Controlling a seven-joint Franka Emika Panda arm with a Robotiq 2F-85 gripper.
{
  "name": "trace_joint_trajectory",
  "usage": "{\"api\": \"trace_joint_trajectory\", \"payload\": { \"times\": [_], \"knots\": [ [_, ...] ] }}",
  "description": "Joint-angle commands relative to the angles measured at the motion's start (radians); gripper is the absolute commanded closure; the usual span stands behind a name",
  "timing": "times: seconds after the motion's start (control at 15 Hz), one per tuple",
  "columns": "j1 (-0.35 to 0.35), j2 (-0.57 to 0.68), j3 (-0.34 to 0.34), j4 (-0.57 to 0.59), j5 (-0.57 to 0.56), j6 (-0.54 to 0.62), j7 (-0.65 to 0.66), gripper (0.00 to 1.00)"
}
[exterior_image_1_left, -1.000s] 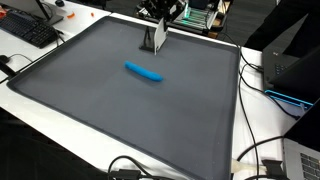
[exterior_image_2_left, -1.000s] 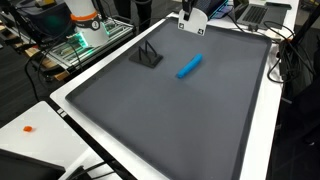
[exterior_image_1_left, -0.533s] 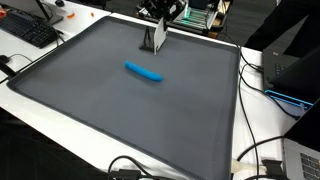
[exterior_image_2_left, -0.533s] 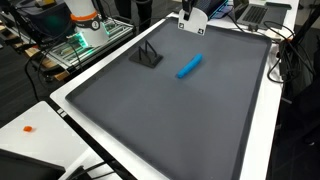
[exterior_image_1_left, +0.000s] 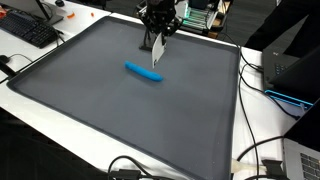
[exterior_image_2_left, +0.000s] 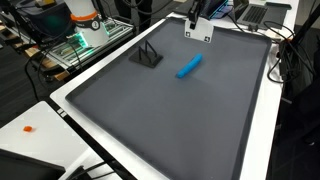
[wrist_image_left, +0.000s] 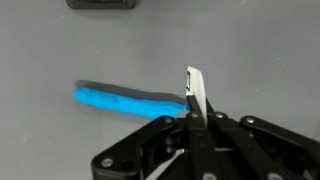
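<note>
One thin white flat card (wrist_image_left: 193, 85), edge-on in the wrist view, is clamped in the single black two-finger gripper (wrist_image_left: 192, 114) over the one large grey mat (exterior_image_1_left: 100, 110), with one blue cylindrical stick (exterior_image_1_left: 143, 71) lying flat on the mat just beside it.

You are looking at a bright blue stick (exterior_image_1_left: 143, 71) lying mid-frame on a plain dark grey mat (exterior_image_1_left: 120, 120). The counter (exterior_image_2_left: 266, 120) is showing white all around the mat's edge. Your pincer (exterior_image_1_left: 157, 42), at upper centre, is showing black, and the thin card (exterior_image_2_left: 198, 33) it is pinching is showing white.
</note>
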Motion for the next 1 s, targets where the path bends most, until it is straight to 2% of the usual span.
{"api": "trace_joint_trajectory", "payload": {
  "times": [0.0,0.93],
  "knots": [
    [0.012,0.067,-0.009,0.04,-0.025,0.045,-0.004,0.99],
    [0.039,0.188,-0.034,0.115,-0.123,0.078,-0.001,0.99]
  ]
}}
